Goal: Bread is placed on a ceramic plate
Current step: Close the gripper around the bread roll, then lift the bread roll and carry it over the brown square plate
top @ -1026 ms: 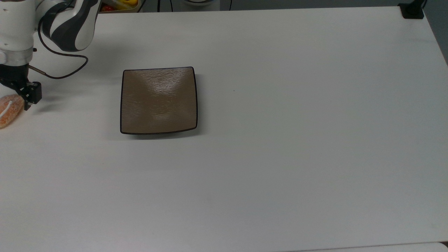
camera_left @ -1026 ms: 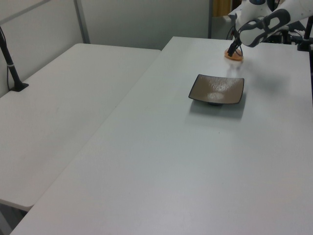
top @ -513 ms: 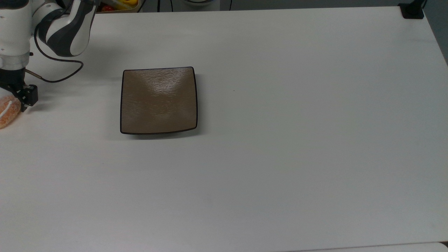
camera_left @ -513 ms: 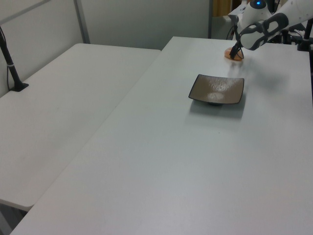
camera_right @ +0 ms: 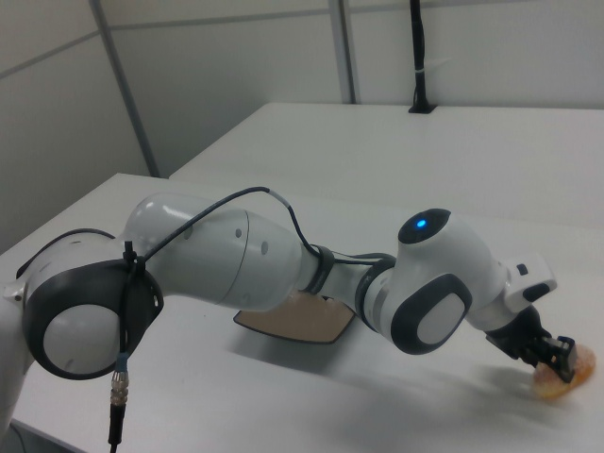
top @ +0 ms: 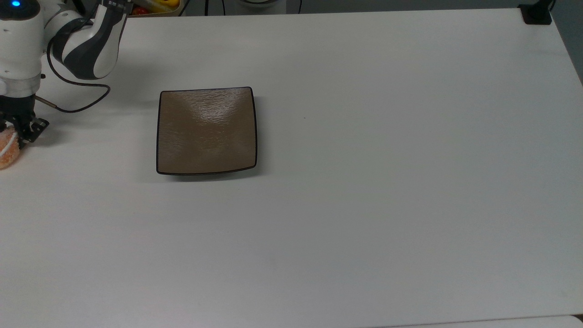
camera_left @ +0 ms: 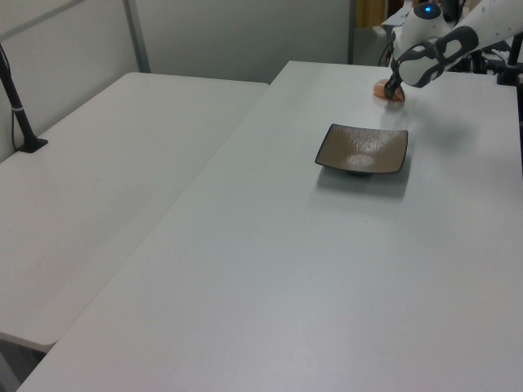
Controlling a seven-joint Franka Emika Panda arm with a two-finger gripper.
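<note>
- The ceramic plate (top: pixel 207 131) lay bare on the white counter (top: pixel 364 182), with nothing on its rippled brown face; in the left view it sat in the far half of the counter, a pale glare on its middle.
- The bread (top: pixel 7 148) was not on the plate. It rested on the counter at the top view's far left edge, well apart from the plate, and partly cut off by that edge.
- The jaws (top: pixel 18 130) were down at the bread. In the right view the black fingertips (camera_right: pixel 559 357) stood right at the near top of the orange roll (camera_right: pixel 564 377), touching it or nearly so.
- The jaws looked parted, with the roll between them, but how wide, or whether they were already closing around the bread, I could not tell; the arm's wrist covered much of the roll from above, and the side views did not settle it.
- In the left view the arm reached over the far end of the counter, with the bread (camera_left: pixel 384 89) peeking out just beside the gripper's tip.
- My judgement: the task stood at its first step, the reach to the bread done or close to done, and the grasp itself unconfirmed.
- What remained, as I read it: a firm hold on the roll, a lift clear of the counter, a carry toward the top view's right to the plate, and a release there.
- The plate seemed untouched and square to the counter, ready to receive the bread.
</note>
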